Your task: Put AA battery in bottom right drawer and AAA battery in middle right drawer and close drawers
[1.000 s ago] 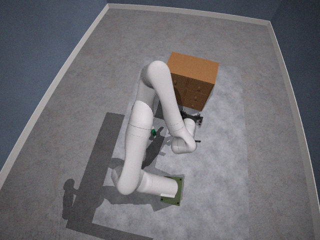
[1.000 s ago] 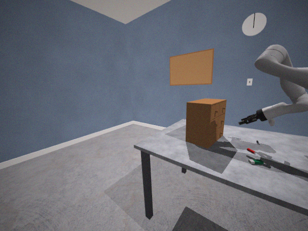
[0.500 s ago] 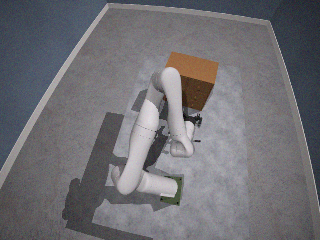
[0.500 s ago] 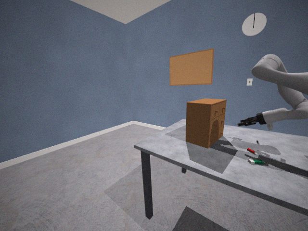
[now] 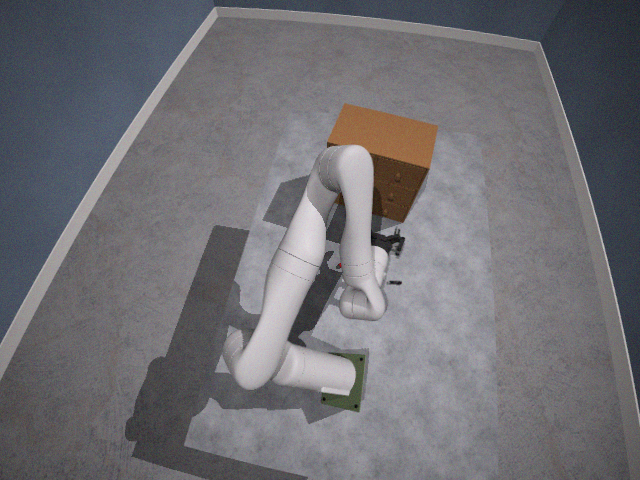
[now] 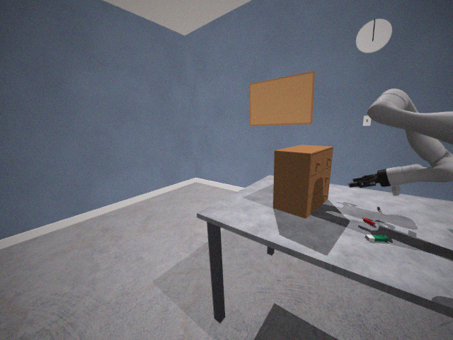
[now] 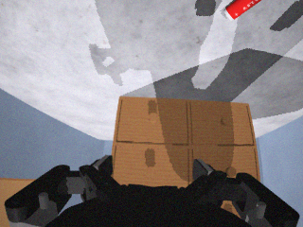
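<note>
Farthest left, the green block (image 6: pixel 376 238) must stay put; a wide arm sweep could knock it. Next, the red batt. (image 5: pixel 339 265) (image 6: pixel 369 222) (image 7: pixel 242 8) lies on the worktop (image 5: pixel 439 335) (image 6: pixel 409 263) (image 7: pixel 47 71), prob. the AA, as it looks fatter. Pinched off-centre, it might roll.

Further right, the chest (image 5: pixel 385 134) (image 6: pixel 291 179) (image 7: pixel 175 123) has its visible drawers in, or nearly. Our claw (image 5: pixel 398 241) (image 6: pixel 352 184) (image 7: pixel 152 166) hangs off its front, fingers wide apart, nothing between. If we're going for the right col., the mid. knob (image 5: pixel 390 196) (image 6: pixel 326 179) (image 7: pixel 150 157) and btm. knob (image 5: pixel 385 211) (image 6: pixel 325 197) (image 7: pixel 151 106) sit one above the other, so poor height could snag the wrong one. Approx. half out is our max.: no stop, so an overlong pull droops or drops the tray. Too hard a push shifts or tips the chest.

The black batt. (image 5: pixel 394 282) (image 6: pixel 379 210), prob. the AAA, is also on the worktop, behind the claw; a low wrist could clip it.
</note>
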`<action>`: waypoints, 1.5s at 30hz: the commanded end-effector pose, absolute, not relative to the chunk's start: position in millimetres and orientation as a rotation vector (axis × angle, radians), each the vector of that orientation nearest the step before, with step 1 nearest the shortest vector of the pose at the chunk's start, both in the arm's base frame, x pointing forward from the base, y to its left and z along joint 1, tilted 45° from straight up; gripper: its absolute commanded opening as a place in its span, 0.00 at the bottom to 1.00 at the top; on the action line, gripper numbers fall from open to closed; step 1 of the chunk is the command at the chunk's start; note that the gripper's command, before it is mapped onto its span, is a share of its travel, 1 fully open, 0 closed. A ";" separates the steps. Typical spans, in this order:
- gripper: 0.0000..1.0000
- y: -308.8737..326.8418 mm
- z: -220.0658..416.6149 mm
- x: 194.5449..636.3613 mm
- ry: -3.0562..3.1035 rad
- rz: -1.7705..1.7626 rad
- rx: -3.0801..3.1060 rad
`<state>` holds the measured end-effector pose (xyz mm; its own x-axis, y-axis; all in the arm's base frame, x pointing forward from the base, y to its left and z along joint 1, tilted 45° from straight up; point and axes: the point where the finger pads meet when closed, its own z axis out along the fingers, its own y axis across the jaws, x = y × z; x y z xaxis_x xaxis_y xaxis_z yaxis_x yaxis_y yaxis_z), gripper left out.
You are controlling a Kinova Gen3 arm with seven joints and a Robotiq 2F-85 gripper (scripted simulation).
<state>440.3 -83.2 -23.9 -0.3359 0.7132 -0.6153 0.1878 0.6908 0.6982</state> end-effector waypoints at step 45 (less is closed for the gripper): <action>0.33 -80.3 -29.4 440.2 1.848 0.628 0.718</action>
